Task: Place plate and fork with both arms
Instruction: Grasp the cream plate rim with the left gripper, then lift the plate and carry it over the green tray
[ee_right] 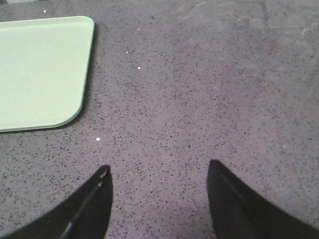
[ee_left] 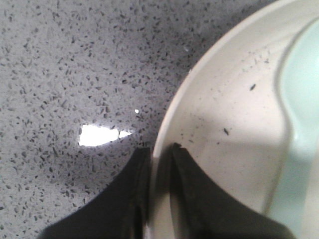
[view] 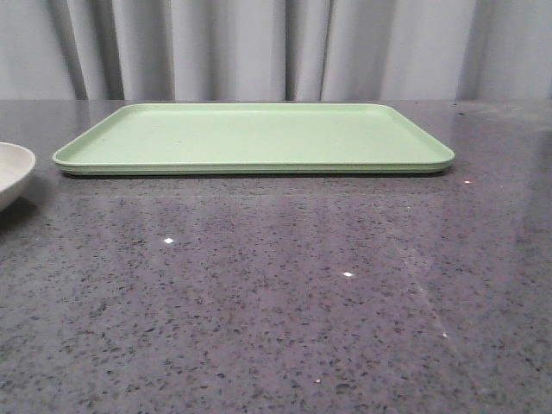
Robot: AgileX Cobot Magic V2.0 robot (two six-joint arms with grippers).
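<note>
While the light-green tray (view: 259, 136) lies flat at the twelve o'clock side of the speckled grey worktop (view: 285, 293) with nothing on it, the plate (view: 12, 172) shows only as a pale curved edge at nine o'clock in the front view, just beside the tray. From the left wrist view the plate (ee_left: 234, 124) holds a pale bluish-green object (ee_left: 303, 124), only partly seen. The left gripper (ee_left: 160, 157) has its dark fingers nearly together on the plate's raised rim, one finger outside over the worktop, the other inside the plate. The right gripper (ee_right: 159, 186) hangs spread wide over bare worktop, pinching nothing, with the tray corner (ee_right: 45, 69) well away from its fingertips.
</note>
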